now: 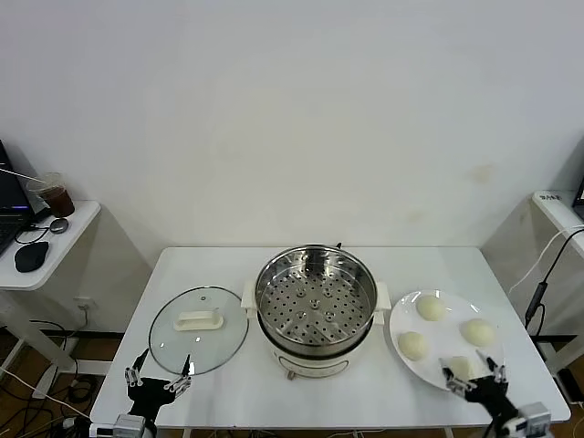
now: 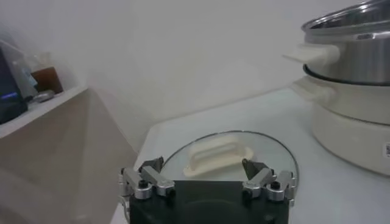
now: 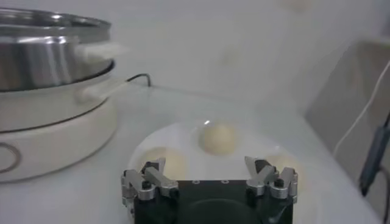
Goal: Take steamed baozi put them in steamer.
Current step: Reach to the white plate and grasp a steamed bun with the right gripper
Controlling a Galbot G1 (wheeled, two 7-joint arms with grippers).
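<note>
The left end effector (image 1: pixel 159 380) sits open at the desk (image 1: pixel 219 265) front edge, by the glass lid (image 1: pixel 198 329). The steamer (image 1: pixel 315 306) stands in the middle. Four baozi (image 1: pixel 431 307) lie on the plate (image 1: pixel 401 322). The open right end effector (image 1: pixel 474 374) partly hides the nearest one.

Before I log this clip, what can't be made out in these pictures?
- Fourth bun: head view, partly hidden by the right gripper.
- Steamer inside: both wrist views show only its outer wall, cut off by the frame edge.
- Plate: right wrist view, near rim hidden by the gripper body.
- Glass lid: left wrist view, near edge hidden behind the left gripper.
- Cup contents on the side desk: too small.
</note>
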